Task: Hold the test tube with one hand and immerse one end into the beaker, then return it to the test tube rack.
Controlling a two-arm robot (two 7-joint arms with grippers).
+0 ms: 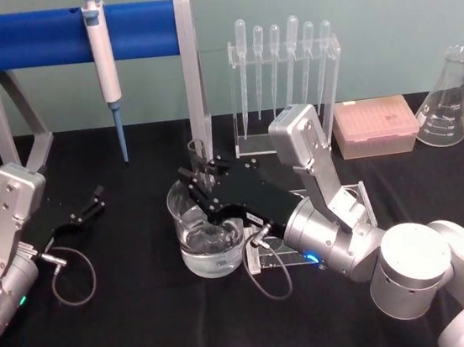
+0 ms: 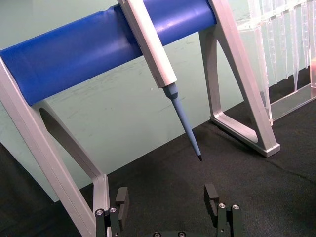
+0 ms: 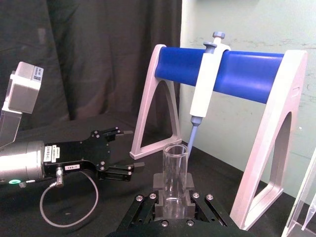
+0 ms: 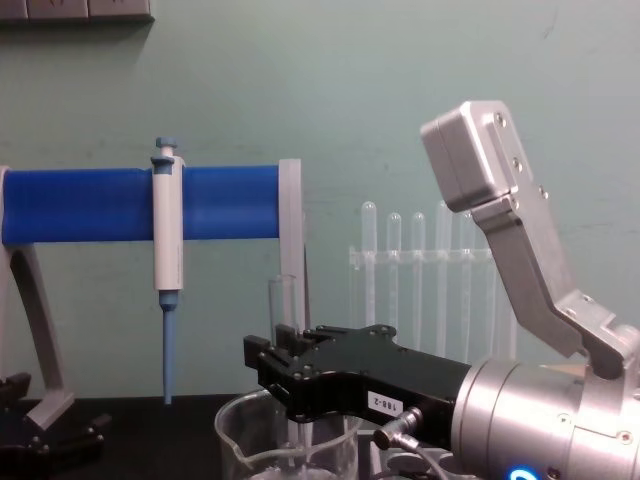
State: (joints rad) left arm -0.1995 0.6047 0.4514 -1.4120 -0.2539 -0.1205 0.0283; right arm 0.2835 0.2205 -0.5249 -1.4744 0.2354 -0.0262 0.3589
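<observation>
Right gripper (image 3: 174, 192) pinching test tube (image 3: 175, 163) over beaker (image 1: 188, 245) | tube bottom obscured | left gripper (image 2: 167, 195) spread, parked left.

head: high, down | chest: low, forward | wrists: close | shared: blue stand (image 1: 37, 36)

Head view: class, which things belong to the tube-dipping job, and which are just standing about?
Job: test tube, upright in the right gripper; beaker under it; clear test tube rack beneath the right arm.
Standing about: left gripper, open, parked left; white-and-blue pipette on blue stand; plastic pipettes; pink tip box; conical flask.
</observation>
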